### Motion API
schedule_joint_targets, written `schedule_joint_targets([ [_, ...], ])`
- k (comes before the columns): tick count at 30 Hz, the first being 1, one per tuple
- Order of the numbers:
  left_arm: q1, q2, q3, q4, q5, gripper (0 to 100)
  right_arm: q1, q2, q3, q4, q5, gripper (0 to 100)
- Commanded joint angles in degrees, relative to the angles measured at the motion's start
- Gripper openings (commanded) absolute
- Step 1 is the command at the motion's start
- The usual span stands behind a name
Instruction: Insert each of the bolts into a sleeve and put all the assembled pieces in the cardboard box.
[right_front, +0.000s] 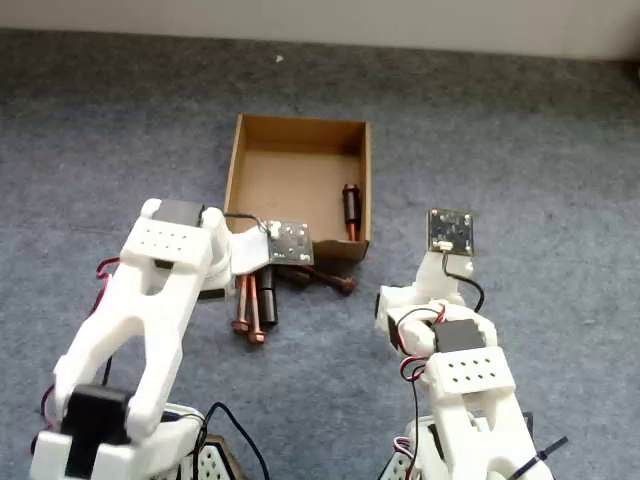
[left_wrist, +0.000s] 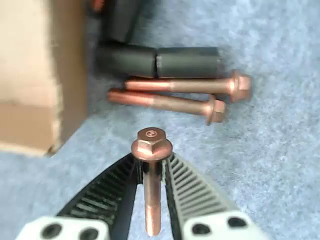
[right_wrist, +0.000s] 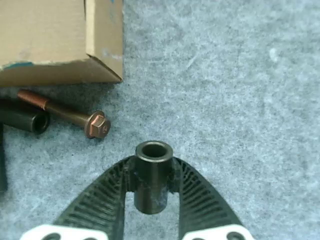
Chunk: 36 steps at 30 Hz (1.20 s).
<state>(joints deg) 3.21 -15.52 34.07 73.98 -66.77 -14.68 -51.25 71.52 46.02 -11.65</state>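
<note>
Quick rundown for you: your left gripper (left_wrist: 151, 161) is clamped on a copper hex-head bolt (left_wrist: 151, 197), with the head poking out past the tips and the shank running back between the ribbed fingers (left_wrist: 195, 192). Just beyond those tips two loose copper bolts (left_wrist: 182, 86) lie side by side on the grey carpet (left_wrist: 270, 150). Right behind them two dark sleeves (left_wrist: 187, 62) sit end to end, touching or nearly so, can't tell which. Off to one side of the tips is a blurry wall of the open cardboard box (left_wrist: 35, 75). Your right gripper (right_wrist: 152, 167) is clenched around a dark cylindrical metal sleeve (right_wrist: 152, 175), bore facing the camera and its sides covered by the fingers. Ahead of it and off to the side, by the box corner, lie another copper bolt (right_wrist: 65, 113) and a dark sleeve end (right_wrist: 25, 116), which the frame edge cuts off. In the high view both grippers' fingers are mostly hidden under the white gripper bodies (right_front: 288, 242), and an assembled bolt-and-sleeve piece (right_front: 351, 208) lies inside the box near a side wall.
</note>
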Motion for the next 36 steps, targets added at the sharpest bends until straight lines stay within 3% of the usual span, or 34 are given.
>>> schedule_joint_targets([
  [1,1.1,-8.57,1.19,0.44,4.13,0,0.4,-1.98,-0.48,-1.19,-0.18,0.5],
  [7,2.15,-18.42,6.2,0.44,10.2,0,0.31,-2.24,-0.48,-1.1,-0.09,0.5],
  [21,2.15,-44.62,10.24,-1.58,36.4,0,0.04,-3.03,-1.19,-0.92,0.0,0.5],
  [31,2.42,-54.29,14.9,-11.43,54.33,0,-2.86,-24.13,-0.57,-0.84,0.0,0.5],
  [36,7.6,-57.63,14.81,-13.8,61.1,0,-3.91,-27.38,-0.57,-1.1,0.0,0.5],
])
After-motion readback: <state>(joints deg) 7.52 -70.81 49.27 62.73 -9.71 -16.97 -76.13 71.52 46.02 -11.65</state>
